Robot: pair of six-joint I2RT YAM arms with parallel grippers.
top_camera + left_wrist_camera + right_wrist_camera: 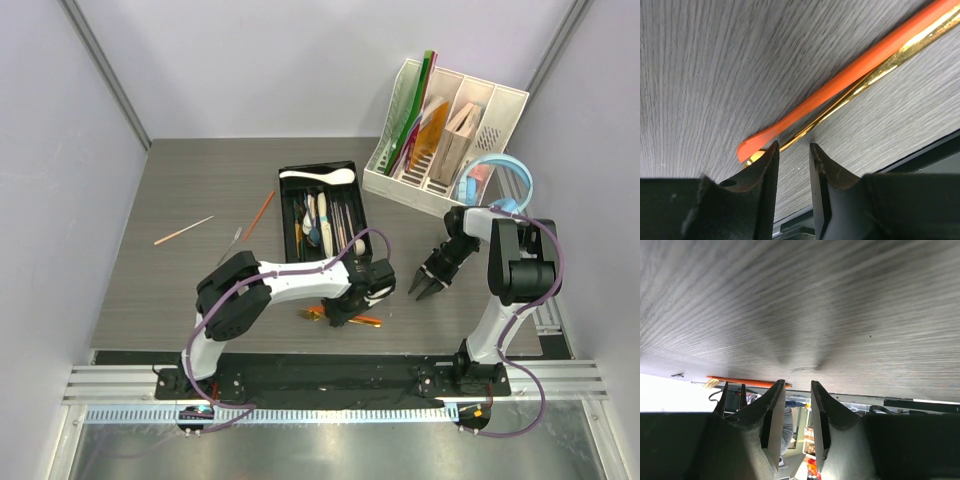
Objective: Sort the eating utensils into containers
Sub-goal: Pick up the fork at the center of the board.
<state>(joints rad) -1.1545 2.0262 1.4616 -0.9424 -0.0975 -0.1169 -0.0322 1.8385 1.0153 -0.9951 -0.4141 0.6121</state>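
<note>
Left fingers (pixel 765 170) parted, empty, tips at the end of the orange utensil (pixel 855 70), which lies against a gold utensil (pixel 885 70) by the worktop's near edge. Best straddle one piece only and close low. Right fingers (pixel 772 410) parted, empty. Black cutlery tray (pixel 283 210) mid-worktop holds a white soup spoon (pixel 318 177) and mixed pieces.

Left gripper (pixel 793 148) gapes beside orange utensil (pixel 855 73) and gold utensil (pixel 875 75)
</note>
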